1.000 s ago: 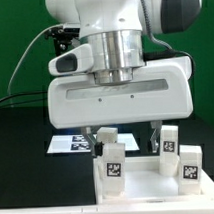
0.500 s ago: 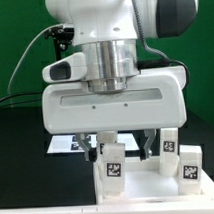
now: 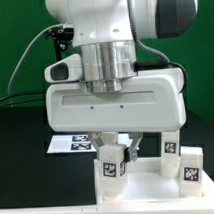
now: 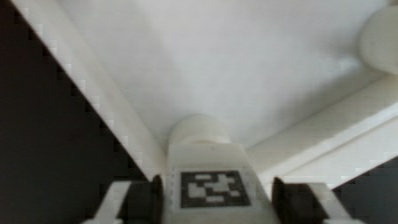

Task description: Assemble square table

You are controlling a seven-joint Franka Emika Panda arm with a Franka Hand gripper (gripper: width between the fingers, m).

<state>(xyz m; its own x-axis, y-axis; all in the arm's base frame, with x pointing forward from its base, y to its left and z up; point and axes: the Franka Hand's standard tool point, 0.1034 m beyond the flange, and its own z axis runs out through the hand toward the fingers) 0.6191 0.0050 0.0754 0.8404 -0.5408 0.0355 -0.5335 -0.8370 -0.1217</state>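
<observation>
One second back the gripper (image 3: 117, 148) hung with its fingers spread wide on either side of a leg (image 3: 113, 165); now they have drawn in against that leg's two sides, as the wrist view shows with dark pads flanking the tagged block (image 4: 214, 175). I judge it clamped on the leg, though whether the hold is firm cannot be told. The leg stands upright on the ribbed underside of the square tabletop (image 3: 148, 182), which lies upside down on the black worktop (image 3: 22, 158). Two other legs (image 3: 189, 164) stand toward the exterior view's right. This grip likely prepares a screwing turn to seat the leg.
</observation>
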